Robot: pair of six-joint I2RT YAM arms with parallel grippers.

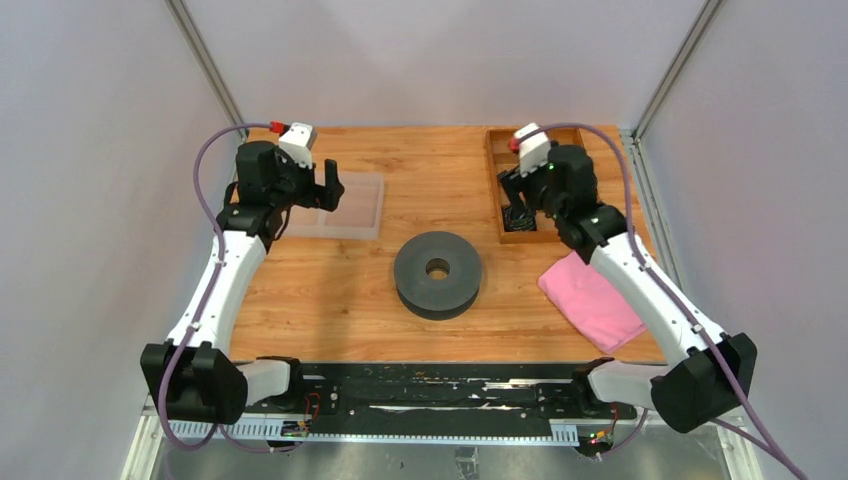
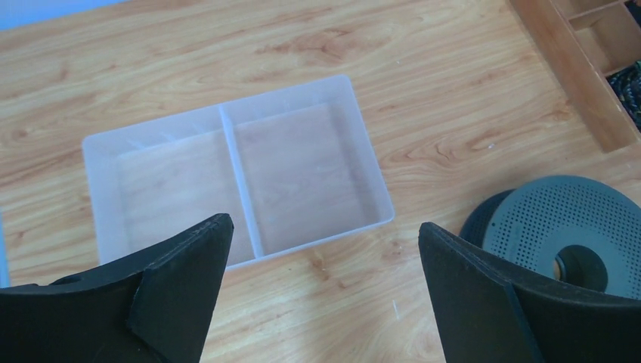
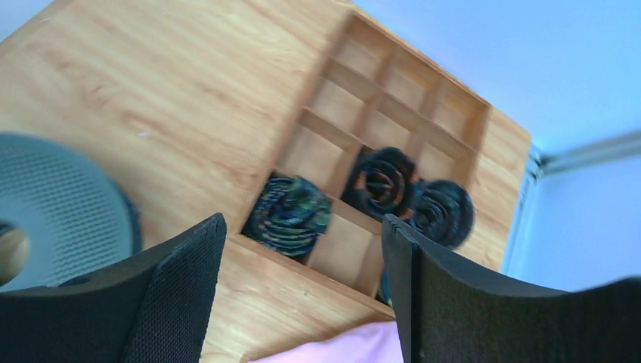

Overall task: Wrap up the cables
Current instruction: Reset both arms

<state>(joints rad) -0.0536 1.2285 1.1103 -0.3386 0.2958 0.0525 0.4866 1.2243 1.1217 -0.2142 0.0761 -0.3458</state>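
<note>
Left gripper (image 2: 321,227) spread wide, grasping nothing, poised above a clear tray (image 2: 219,107) of 2 compartments at the far left of the table (image 1: 440,180). Right gripper (image 3: 302,219) likewise parted, nothing between its fingers, above the near end of a wooden divided box (image 3: 302,268) at the far right. Cables (image 3: 287,212) in a bluish-black bundle inside 1 near compartment of that box, blurred, framed between the right fingers in the wrist view. 2 tighter black coils (image 3: 387,181) in neighbouring compartments. Grey perforated spool (image 1: 415,275) at mid-table between both arms; pink cloth (image 1: 590,300) beside the right arm, apart from the box.
</note>
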